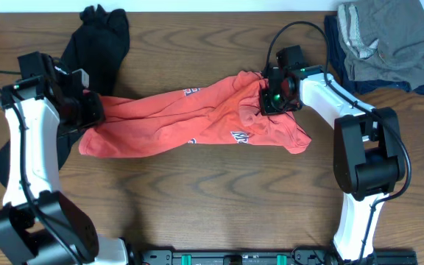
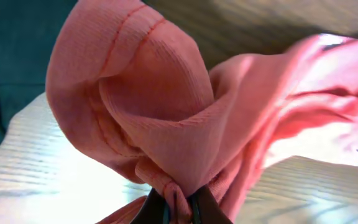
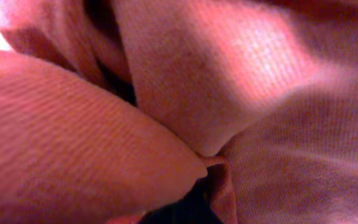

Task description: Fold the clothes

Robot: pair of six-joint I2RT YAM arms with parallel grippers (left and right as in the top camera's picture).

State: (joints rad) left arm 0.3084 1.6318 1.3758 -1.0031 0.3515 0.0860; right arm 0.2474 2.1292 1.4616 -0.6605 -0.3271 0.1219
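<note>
Red-orange T-shirt (image 1: 169,121) lies bunched and stretched sideways across the middle of the wooden table (image 1: 219,191), white-and-navy lettering partly showing. Left gripper (image 2: 178,204) is clenched on a gathered wad of the shirt's left end, hem stitching visible above the jaws. Right gripper (image 1: 272,99) sits on the shirt's right end, closed, with fabric pinched at its tip; the right wrist view is filled with red cloth. Black top (image 1: 98,40) is crumpled at the far left, just behind the left arm. Grey-and-navy clothes pile (image 1: 385,40) is at the far right corner, well apart from the shirt.
</note>
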